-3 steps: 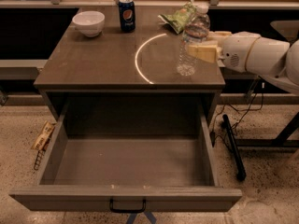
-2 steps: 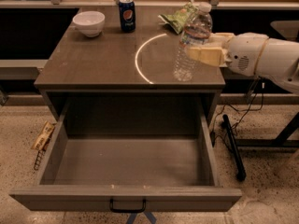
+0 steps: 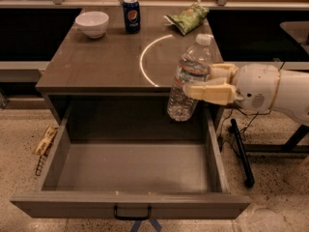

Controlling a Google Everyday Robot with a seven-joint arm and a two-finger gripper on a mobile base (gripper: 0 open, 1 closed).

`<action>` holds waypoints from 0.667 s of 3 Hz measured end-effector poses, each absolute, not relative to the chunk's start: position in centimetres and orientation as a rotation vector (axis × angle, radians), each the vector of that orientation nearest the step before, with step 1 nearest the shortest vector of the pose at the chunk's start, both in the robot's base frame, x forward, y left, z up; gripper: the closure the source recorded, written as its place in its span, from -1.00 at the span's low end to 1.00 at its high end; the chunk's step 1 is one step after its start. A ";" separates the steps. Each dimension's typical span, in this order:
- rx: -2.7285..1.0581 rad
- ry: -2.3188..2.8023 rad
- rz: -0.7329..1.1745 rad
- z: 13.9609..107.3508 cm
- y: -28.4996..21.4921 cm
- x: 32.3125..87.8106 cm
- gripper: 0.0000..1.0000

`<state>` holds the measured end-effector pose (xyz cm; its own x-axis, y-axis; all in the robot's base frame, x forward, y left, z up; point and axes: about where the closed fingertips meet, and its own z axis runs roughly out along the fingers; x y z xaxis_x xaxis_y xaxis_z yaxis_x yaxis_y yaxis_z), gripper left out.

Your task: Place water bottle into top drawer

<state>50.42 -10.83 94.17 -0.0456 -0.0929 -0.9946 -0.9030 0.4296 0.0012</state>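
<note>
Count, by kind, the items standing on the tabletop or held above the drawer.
Bottles: 1, water bottle in the tool over the top drawer
Cans: 1, Pepsi can
Bowls: 1, white bowl
Bags: 1, green bag
Total: 4

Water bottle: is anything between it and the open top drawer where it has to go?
Nothing visible does. The gripper, shut on the water bottle, holds it tilted over the rear right part of the open top drawer. No object shows inside the drawer.
</note>
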 end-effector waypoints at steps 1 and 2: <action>-1.006 1.464 0.780 89.9 -9.9 47.8 1.00; -1.045 1.482 0.765 86.5 -8.3 46.4 1.00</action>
<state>46.36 -8.27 86.50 0.0038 -0.1965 -0.9805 -0.9129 0.3996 -0.0836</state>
